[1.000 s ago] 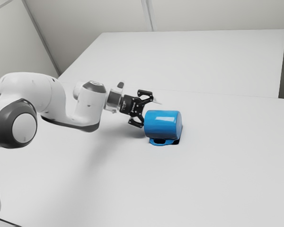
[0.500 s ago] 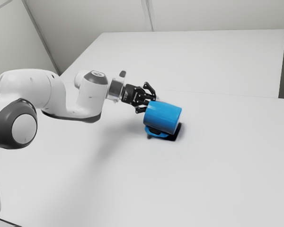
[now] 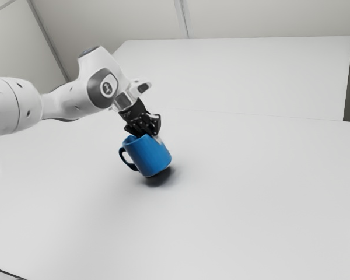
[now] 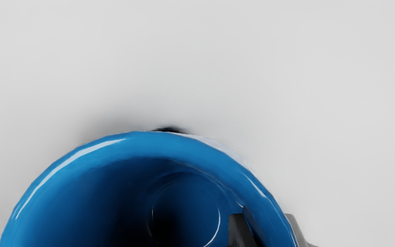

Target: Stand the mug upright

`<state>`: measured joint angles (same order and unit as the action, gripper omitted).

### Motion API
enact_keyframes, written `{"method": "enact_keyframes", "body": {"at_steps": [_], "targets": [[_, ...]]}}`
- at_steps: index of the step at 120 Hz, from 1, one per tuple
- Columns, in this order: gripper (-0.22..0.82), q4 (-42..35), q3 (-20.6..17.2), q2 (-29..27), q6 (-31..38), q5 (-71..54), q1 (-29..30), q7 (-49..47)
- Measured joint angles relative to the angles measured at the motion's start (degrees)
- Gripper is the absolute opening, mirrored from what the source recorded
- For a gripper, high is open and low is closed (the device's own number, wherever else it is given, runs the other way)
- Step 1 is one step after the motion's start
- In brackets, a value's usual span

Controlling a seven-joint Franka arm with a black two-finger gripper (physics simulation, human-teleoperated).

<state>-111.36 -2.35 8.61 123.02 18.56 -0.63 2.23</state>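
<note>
Gripper: ours is narrow, holding the mug by its side wall near the top; one finger is inside and the other finger is outside
Mug: the blue mug is under our gripper, low over the table or just on it; we cannot tell if its bottom edge touches
Lean: its open top tips toward the exterior view's left, so it is not upright; we think the job is part way along, and it needs to be turned straighter, then put flat and let go
Handle: the loop is on the exterior view's left side of the mug
What could go wrong: we hold just one bit of wall, so the mug could swing or slip; if we let go while it leans, it could fall on its side; if we push down too soon, the bottom edge could catch and twist it out of our grip
Shadow: a dark patch is by the mug's bottom
Table: white and wide
Wall: pale, far at the back
How many: one arm; one gripper; two fingers; one mug; one handle; one back wall
</note>
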Motion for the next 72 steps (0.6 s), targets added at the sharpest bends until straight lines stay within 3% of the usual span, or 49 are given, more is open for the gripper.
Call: {"method": "enact_keyframes", "body": {"at_steps": [36, 72], "targets": [[-0.11, -10.82, 0.09, -6.87, 8.14, -15.65, 0.05, -3.56], [-0.12, -13.93, 0.18, -6.88, 11.45, -18.59, 0.05, -6.0]]}}
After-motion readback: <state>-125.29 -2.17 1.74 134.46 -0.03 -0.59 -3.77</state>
